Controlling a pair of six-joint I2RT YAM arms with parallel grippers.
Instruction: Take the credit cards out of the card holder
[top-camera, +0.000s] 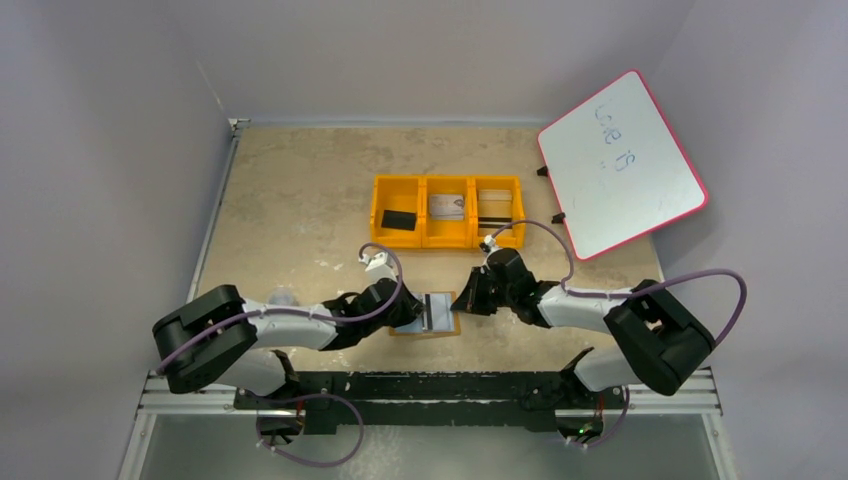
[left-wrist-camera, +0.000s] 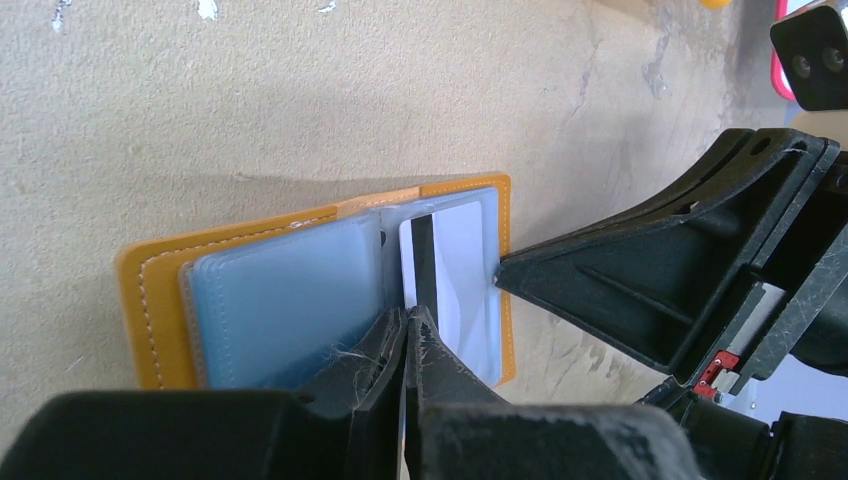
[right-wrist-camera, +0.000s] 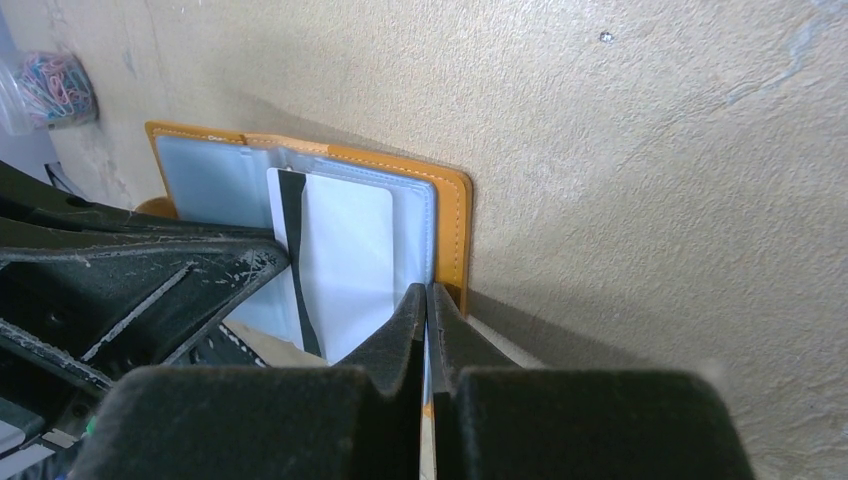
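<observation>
An open card holder (left-wrist-camera: 140, 300) lies flat on the table (top-camera: 300, 200) at the lower centre of the overhead view, flanked by two robot arms that meet over it. The left gripper (left-wrist-camera: 405, 325) comes in from the left of that view, its jaws drawn fully together at the black-striped edge of a pale credit card (left-wrist-camera: 460, 270), and it appears to have that edge pinched. The card sits in the holder's right-hand clear pocket and looks to be partly slid out. The right gripper (right-wrist-camera: 428, 300) reaches in from the right, its jaws also tight together, with the tip touching the holder's outer tan edge just beside the card. This looks like bracing, so the wallet stays put while the other arm draws the card free. Whether it presses down or nips the pocket's rim cannot be told. An orange tray (top-camera: 422, 212) sits well apart, toward the upper centre.
</observation>
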